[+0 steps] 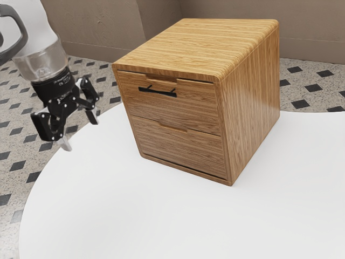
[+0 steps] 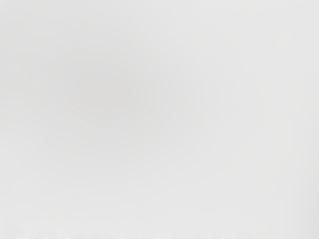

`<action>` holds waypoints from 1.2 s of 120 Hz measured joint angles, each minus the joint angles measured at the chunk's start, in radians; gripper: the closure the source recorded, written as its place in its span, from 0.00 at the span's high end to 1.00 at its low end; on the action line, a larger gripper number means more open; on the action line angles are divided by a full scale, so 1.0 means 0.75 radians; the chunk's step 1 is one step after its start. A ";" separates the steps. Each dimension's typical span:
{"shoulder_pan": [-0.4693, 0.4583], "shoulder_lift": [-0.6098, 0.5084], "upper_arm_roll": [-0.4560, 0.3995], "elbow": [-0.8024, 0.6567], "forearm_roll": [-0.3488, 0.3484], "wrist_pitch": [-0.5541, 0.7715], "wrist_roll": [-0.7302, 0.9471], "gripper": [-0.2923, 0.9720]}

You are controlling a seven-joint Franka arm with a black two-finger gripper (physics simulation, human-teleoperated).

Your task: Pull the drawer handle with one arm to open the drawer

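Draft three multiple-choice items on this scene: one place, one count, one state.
1. The black handle sits on: A) top drawer B) bottom drawer C) side panel.
2. Drawer fronts on the cabinet: A) one B) two C) three.
3. The jaws are: A) shut on the handle B) open, apart from the cabinet C) resting on the cabinet's top.
Key: 1A, the bar crosses the upper front; 2B, two stacked fronts show; 3B, they hang spread at the exterior view's left, touching nothing.

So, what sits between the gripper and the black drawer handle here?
Nothing. In the exterior view the stretch from the open gripper to the black handle on the top drawer is bare.
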 joint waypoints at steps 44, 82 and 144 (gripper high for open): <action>0.005 0.320 -0.062 0.300 0.066 0.025 -0.024 0.77; 0.027 0.472 -0.074 0.477 0.102 0.188 0.009 0.77; 0.030 0.616 -0.104 0.600 0.109 0.345 0.034 0.77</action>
